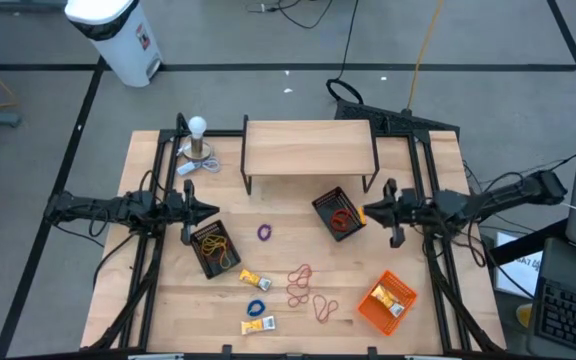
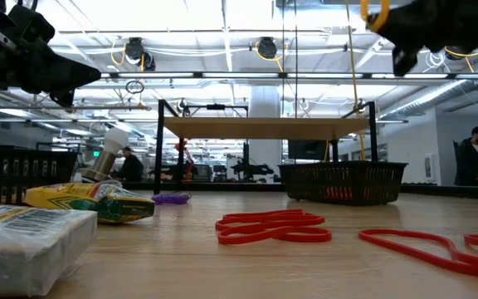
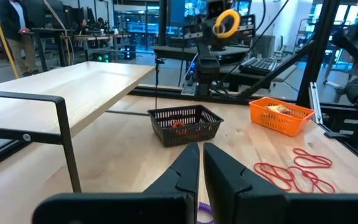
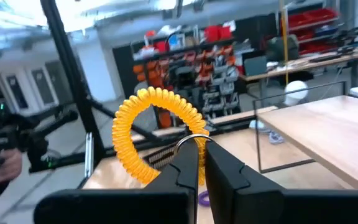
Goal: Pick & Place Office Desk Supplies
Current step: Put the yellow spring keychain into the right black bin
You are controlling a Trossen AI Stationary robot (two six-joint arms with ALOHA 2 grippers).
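Observation:
My right gripper [image 1: 368, 213] hangs above the table beside the right black mesh tray [image 1: 339, 213], shut on a yellow coiled loop [image 4: 151, 124] that carries a small metal ring. My left gripper [image 1: 208, 212] waits at the table's left, shut, with nothing between its fingers [image 3: 199, 163]. Red rubber bands [image 1: 303, 285], a purple loop [image 1: 265, 232], a blue loop [image 1: 257, 308] and two yellow-and-white packets [image 1: 254, 279] [image 1: 259, 325] lie flat on the wood. My right gripper pinches the yellow coiled loop between its two fingers at the loop's lower part, right by the metal ring [image 4: 191, 140]. The fingers lie about level, pointing toward the table's left. The loop stands up above the fingertips, lifted clear of the table and the tray.
A second black mesh tray [image 1: 215, 250] holds orange and yellow bands at the left. An orange tray [image 1: 386, 302] with packets sits near right. A wooden shelf on black legs [image 1: 308, 148] spans the far middle, with a bulb on a stand [image 1: 198, 140] to its left.

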